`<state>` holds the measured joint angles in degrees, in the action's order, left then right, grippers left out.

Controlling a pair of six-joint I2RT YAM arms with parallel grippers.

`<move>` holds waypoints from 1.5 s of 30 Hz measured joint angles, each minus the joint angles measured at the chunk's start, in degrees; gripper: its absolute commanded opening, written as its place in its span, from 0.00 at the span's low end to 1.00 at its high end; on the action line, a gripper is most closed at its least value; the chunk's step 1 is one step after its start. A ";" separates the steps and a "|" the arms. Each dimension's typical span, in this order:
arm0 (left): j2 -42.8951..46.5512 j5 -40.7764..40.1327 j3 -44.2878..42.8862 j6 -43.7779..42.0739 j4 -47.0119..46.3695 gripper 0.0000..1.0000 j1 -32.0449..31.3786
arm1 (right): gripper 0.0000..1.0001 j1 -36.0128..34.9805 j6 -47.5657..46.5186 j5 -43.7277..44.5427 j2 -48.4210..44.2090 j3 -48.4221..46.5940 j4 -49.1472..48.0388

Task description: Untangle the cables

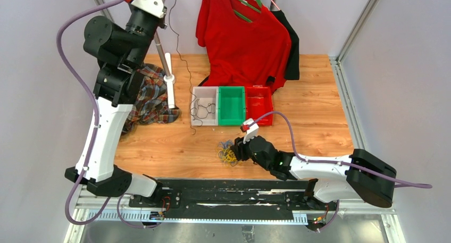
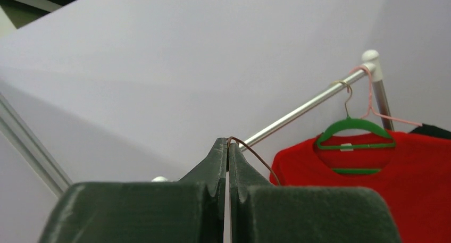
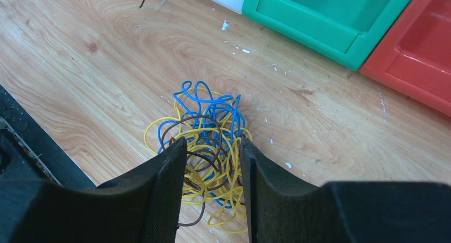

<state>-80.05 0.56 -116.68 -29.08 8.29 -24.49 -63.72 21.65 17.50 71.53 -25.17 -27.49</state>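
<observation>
Right pincer (image 3: pixel 213 147), jaws parted, set low astride the tangle of cables (image 3: pixel 205 112) on the table (image 3: pixel 80 51). Yellow, blue and brown strands lie between and just ahead of its fingertips, a stance that probably serves to pin the knot or take a strand. Left pincer (image 2: pixel 228 147), clenched on a single dark cable (image 2: pixel 256 157) at its tips and held high, so that the strand hangs beneath it toward the white bin (image 1: pixel 204 89), clear of the knot. The green bin (image 3: pixel 319 25) lies beyond the right pincer.

Light wooden table (image 1: pixel 314 131) with a cable tangle (image 1: pixel 227 152), white bin (image 1: pixel 206 90), green bin (image 1: pixel 232 107), red bin (image 1: pixel 259 122) and plaid cloth (image 1: pixel 151 99).
</observation>
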 measured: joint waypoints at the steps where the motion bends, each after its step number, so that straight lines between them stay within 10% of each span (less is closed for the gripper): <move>1: 0.20 -0.33 0.17 0.20 -1.36 0.00 0.00 | 0.42 0.00 0.00 0.07 0.00 0.00 0.15; 45: 1.36 -2.45 9.84 -0.74 -10.69 0.00 0.00 | 0.41 0.00 0.59 0.13 -0.22 0.02 1.84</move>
<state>-78.70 -1.89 -106.85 -29.82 -2.39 -24.49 -63.72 22.24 17.63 71.31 -25.15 -25.65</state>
